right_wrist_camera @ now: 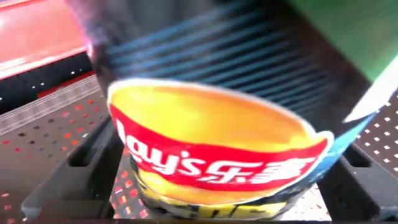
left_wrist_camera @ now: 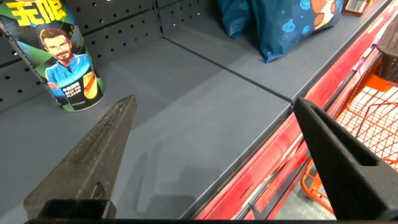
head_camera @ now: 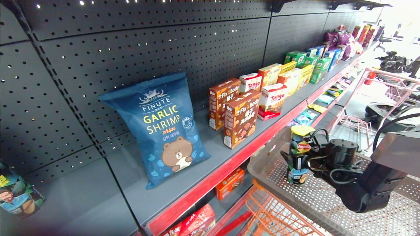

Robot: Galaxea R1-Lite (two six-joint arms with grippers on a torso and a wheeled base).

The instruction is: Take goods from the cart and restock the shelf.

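One chip can (head_camera: pixel 16 193) stands on the shelf (head_camera: pixel 216 154); right pincer (head_camera: pixel 297 161) is open around a second can (head_camera: pixel 301 139) upright in the cart (head_camera: pixel 262 172), not yet shelved; left pincer (left_wrist_camera: pixel 214 162) gapes wide, empty.

Counted 2 blue chip bags (head_camera: pixel 157 127). Counted 2 brown boxes (head_camera: pixel 241 118), 2 red-and-white boxes (head_camera: pixel 271 100). Logged shelf canister (left_wrist_camera: pixel 68 56) plus cart canister (head_camera: pixel 298 154): 2 chip canisters total. Saw 1 grey perforated tray (head_camera: pixel 328 203), 1 orange wire basket (head_camera: pixel 279 213), 1 pink cart (head_camera: pixel 356 124). Could not get a firm count on orange-yellow boxes (head_camera: pixel 288 80) and green boxes (head_camera: pixel 320 68) farther down the shelf (head_camera: pixel 210 154): overlapped too much.
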